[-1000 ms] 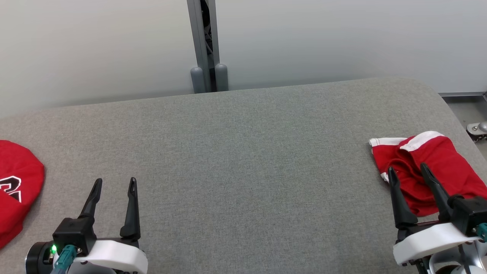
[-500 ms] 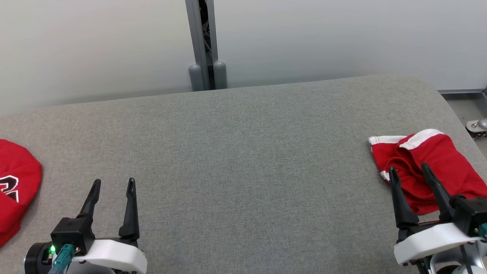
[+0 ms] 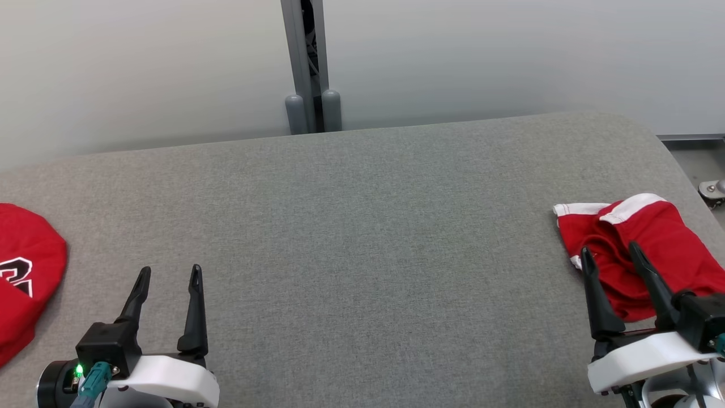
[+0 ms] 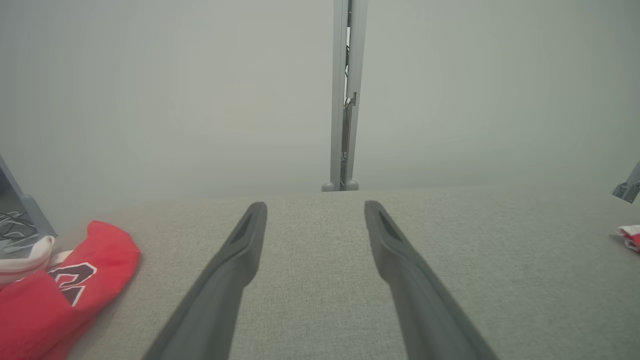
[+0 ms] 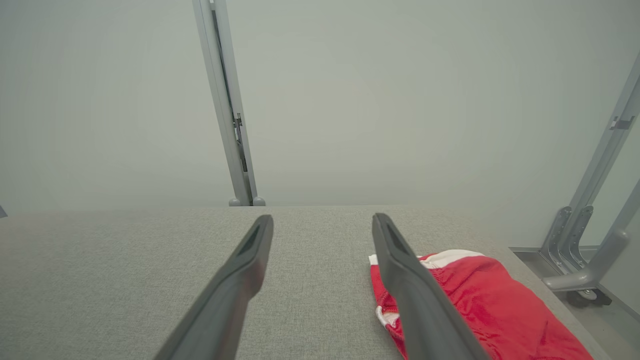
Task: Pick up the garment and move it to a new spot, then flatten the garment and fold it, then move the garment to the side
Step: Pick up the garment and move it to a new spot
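— What changed in the last second?

— Almost nothing. My head shifted a little, so the whole picture slid. Everything on the grey table (image 3: pixel 362 226) lies as before.

— And your hands?

— My left gripper (image 3: pixel 170 270) hangs over bare tabletop, fingers spread wide, holding nothing. My right gripper (image 3: pixel 609 248) is equally wide apart and empty, and neither has moved.

— Where is the garment?

— The red garment (image 3: pixel 668 238) is crumpled at the table's right end, white trim on its far side. My right fingertips are over its near edge; I cannot tell whether they touch. A red jersey (image 3: pixel 28 266) lies far left.
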Tool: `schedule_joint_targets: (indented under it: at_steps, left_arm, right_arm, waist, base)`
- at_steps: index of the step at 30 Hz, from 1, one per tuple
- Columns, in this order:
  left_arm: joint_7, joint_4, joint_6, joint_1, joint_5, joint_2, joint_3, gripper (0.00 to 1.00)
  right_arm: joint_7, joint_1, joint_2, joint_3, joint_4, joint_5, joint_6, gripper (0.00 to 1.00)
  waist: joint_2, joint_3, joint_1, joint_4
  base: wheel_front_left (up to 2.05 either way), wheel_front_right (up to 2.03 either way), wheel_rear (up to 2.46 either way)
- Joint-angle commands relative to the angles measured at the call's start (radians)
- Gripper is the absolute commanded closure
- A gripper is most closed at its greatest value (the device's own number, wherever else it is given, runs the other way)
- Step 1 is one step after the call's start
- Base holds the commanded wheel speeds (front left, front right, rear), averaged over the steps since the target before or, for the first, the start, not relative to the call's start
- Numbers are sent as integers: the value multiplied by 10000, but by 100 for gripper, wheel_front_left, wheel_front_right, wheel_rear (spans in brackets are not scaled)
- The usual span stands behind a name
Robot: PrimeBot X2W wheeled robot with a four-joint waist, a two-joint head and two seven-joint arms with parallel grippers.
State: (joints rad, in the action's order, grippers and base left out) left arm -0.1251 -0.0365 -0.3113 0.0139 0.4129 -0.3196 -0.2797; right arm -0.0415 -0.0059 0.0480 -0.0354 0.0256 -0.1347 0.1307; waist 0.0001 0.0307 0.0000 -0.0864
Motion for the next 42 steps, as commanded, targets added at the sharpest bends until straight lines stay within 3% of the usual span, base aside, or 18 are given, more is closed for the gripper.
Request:
schedule_joint_targets:
  at_steps: [1, 6, 20, 25, 42]
  left_arm:
    - [-65, 19, -44, -130, 7, -30, 6, 0]
    - [-153, 58, 7, -290, 54, 5, -3, 0]
    - [-455, 143, 58, -359, 307, 76, 119, 0]
    - [-486, 90, 36, -303, 400, 40, 180, 0]
    - [-459, 57, -185, -223, 486, 19, 202, 0]
  right_arm:
    - [-49, 57, 59, -78, 47, -53, 3, 0]
    - [-4, 136, 56, -70, 162, -40, 3, 0]
    - [133, 224, 58, 259, 444, -111, 3, 0]
    - [85, 203, 59, 374, 382, -163, 3, 0]
    - [75, 176, 59, 586, 230, -295, 3, 0]
  waist:
    - [-1, -1, 0, 50]
    - [-1, -34, 0, 521]
    - [-1, -165, 0, 3279]
    - [-1, -200, 0, 3966]
    - [-1, -256, 0, 4415]
  base:
    - [0, 0, 0]
    - [0, 0, 0]
    - [0, 0, 0]
    - [0, 0, 0]
    - [0, 0, 0]
